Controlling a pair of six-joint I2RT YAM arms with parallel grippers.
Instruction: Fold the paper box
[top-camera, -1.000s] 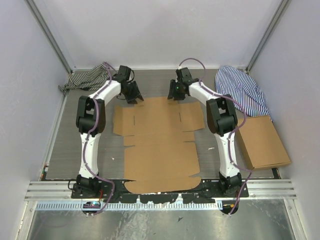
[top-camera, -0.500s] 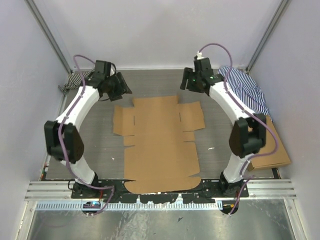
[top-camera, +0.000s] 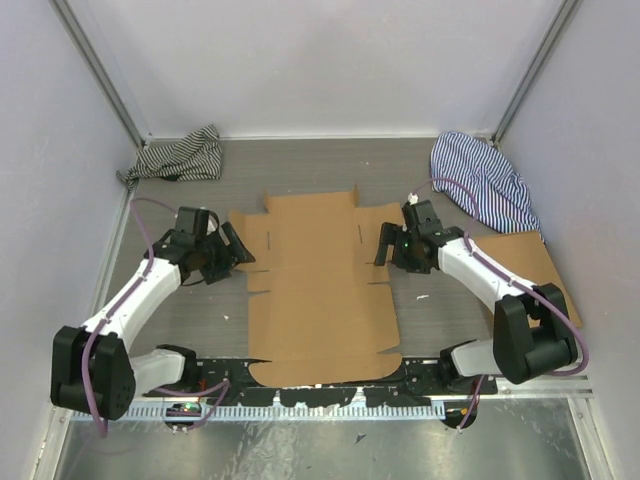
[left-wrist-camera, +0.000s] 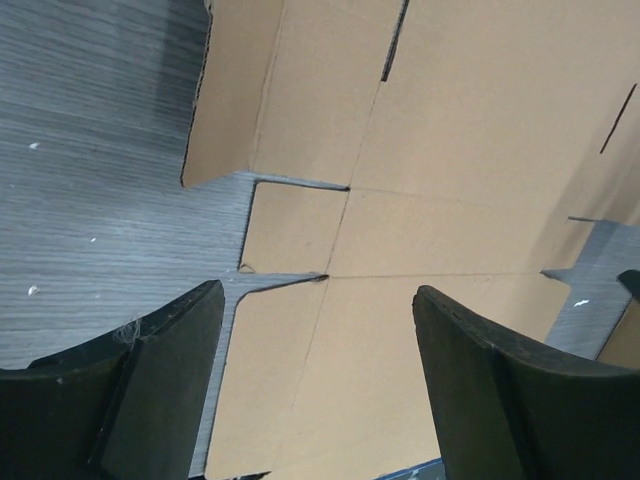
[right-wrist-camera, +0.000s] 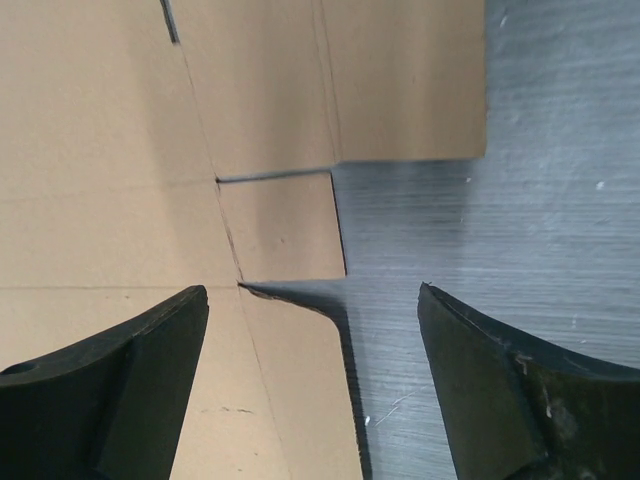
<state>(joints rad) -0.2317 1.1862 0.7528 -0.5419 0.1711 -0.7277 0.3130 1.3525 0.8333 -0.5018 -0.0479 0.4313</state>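
The paper box (top-camera: 320, 285) lies flat and unfolded in the middle of the table, a brown die-cut sheet with flaps and slits. My left gripper (top-camera: 235, 250) is open and empty, low over the sheet's left edge. In the left wrist view the box's left flaps (left-wrist-camera: 300, 230) lie between and beyond the fingers (left-wrist-camera: 160, 390). My right gripper (top-camera: 385, 247) is open and empty over the sheet's right edge. In the right wrist view a small side flap (right-wrist-camera: 285, 225) and the sheet's right edge show between the fingers (right-wrist-camera: 520, 390).
A striped cloth (top-camera: 180, 157) lies at the back left and another striped cloth (top-camera: 485, 185) at the back right. A smooth flat cardboard rectangle (top-camera: 525, 283) lies at the right. White walls close in the sides and back. A metal rail (top-camera: 320, 385) runs along the near edge.
Both arms have swung toward the near side, from the far corners of the sheet to its left and right edges at mid-length. The sheet has not moved.
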